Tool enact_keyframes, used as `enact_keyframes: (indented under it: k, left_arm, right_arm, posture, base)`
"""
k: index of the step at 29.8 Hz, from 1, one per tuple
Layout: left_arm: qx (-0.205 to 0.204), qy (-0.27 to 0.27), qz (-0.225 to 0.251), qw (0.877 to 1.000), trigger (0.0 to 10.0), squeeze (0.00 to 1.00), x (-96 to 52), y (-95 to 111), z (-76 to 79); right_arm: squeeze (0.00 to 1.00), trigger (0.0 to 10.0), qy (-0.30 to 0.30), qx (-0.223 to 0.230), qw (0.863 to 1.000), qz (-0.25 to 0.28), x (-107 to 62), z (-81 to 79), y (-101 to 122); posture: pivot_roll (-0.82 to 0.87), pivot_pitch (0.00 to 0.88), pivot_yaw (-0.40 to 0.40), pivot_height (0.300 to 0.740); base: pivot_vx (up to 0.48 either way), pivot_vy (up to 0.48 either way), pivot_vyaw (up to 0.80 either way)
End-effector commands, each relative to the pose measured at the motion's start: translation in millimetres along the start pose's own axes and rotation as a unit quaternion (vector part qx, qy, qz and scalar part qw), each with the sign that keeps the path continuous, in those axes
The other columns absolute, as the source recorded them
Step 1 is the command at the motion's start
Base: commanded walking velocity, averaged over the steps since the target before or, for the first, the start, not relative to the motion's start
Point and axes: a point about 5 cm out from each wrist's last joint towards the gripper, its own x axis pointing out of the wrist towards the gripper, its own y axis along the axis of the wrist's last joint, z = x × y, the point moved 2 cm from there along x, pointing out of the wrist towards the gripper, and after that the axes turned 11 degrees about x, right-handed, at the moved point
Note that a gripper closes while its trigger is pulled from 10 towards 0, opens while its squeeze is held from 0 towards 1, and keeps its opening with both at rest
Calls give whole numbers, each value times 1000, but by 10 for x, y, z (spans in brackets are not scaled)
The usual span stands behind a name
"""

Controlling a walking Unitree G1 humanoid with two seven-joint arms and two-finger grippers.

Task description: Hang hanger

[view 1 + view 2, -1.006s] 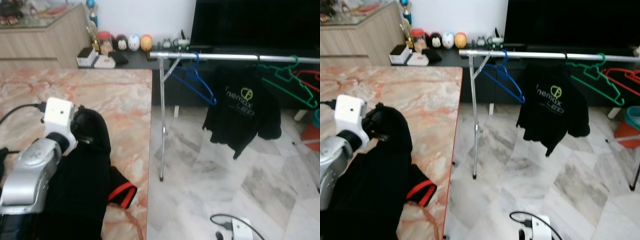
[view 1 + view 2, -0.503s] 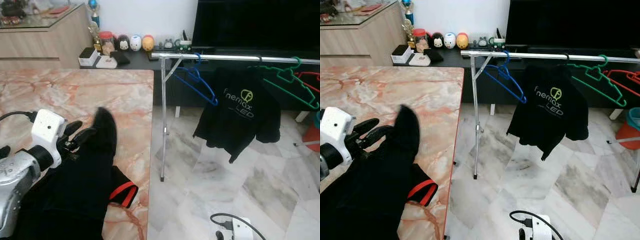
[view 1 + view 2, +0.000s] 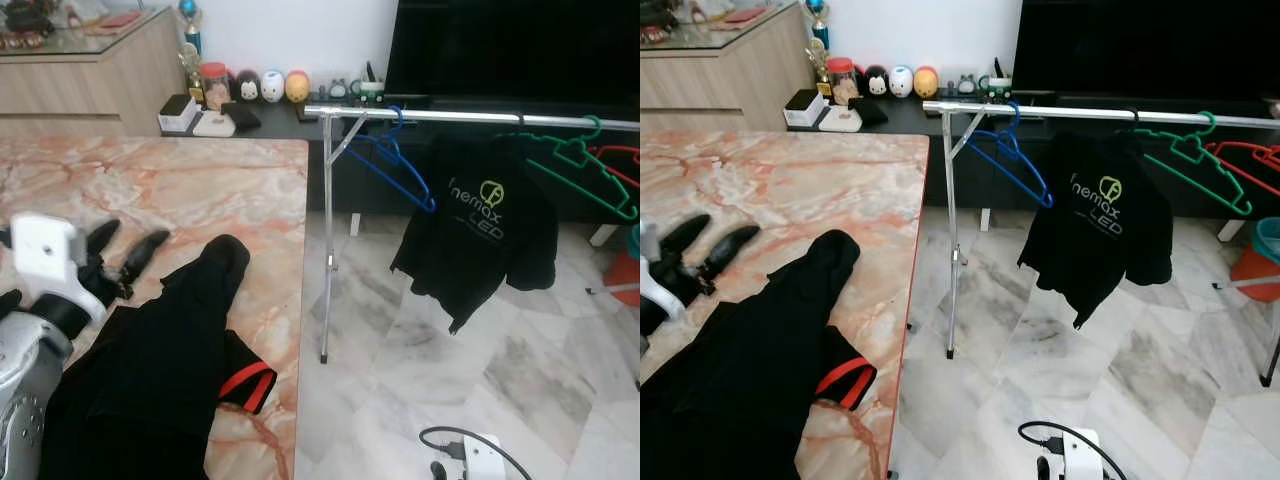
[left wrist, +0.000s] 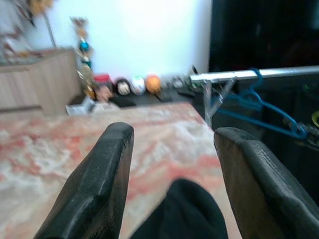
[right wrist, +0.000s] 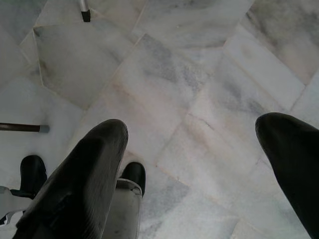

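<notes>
A black garment with red trim (image 3: 150, 360) lies flat on the marble table (image 3: 200, 190), near its right edge. My left gripper (image 3: 122, 246) hovers open just left of the garment's top end, holding nothing; the left wrist view looks between its fingers (image 4: 94, 189) over the cloth (image 4: 184, 214) toward the rail. The silver clothes rail (image 3: 470, 116) stands on the floor to the right. It carries a blue hanger (image 3: 395, 165), a black printed T-shirt (image 3: 480, 230), a green hanger (image 3: 585, 165) and a red hanger (image 3: 620, 155). My right gripper (image 5: 199, 164) hangs open over the floor tiles.
A low dark cabinet (image 3: 270, 115) with small figurines (image 3: 270, 85) runs along the back wall, under a large dark screen (image 3: 510, 45). A wooden sideboard (image 3: 90, 75) stands at back left. A white camera housing with a cable (image 3: 470, 455) sits on my right gripper.
My left gripper let go of the black garment and drew back to the left. The garment's raised top end dropped flat onto the table. The T-shirt on the rail sways slightly.
</notes>
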Motion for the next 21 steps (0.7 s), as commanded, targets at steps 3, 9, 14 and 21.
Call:
enact_keyframes:
  k: [3,9,14,21]
  left_arm:
    - [-5,-32,-3,999,10000,0,59,-61,245]
    - [-9,-64,-13,998,10000,0,88,-167,426]
    - [1,-79,-20,997,10000,0,49,-206,491]
    - [-12,-84,-12,996,10000,0,54,-196,605]
  right_arm:
    - [0,10000,2,-3,1000,-4,1,-6,-7]
    - [0,10000,-5,5,1000,1,0,8,-1]
    - [0,10000,-2,0,1000,-1,1,13,5]
    - [0,10000,-2,3,1000,3,0,16,11]
  posture:
    - [120,0,-15,740]
    - [114,0,-16,740]
    - [113,0,-20,740]
    - [107,0,-20,740]
  base:
    - [0,0,0]
    - [0,0,0]
    - [0,0,0]
    - [0,0,0]
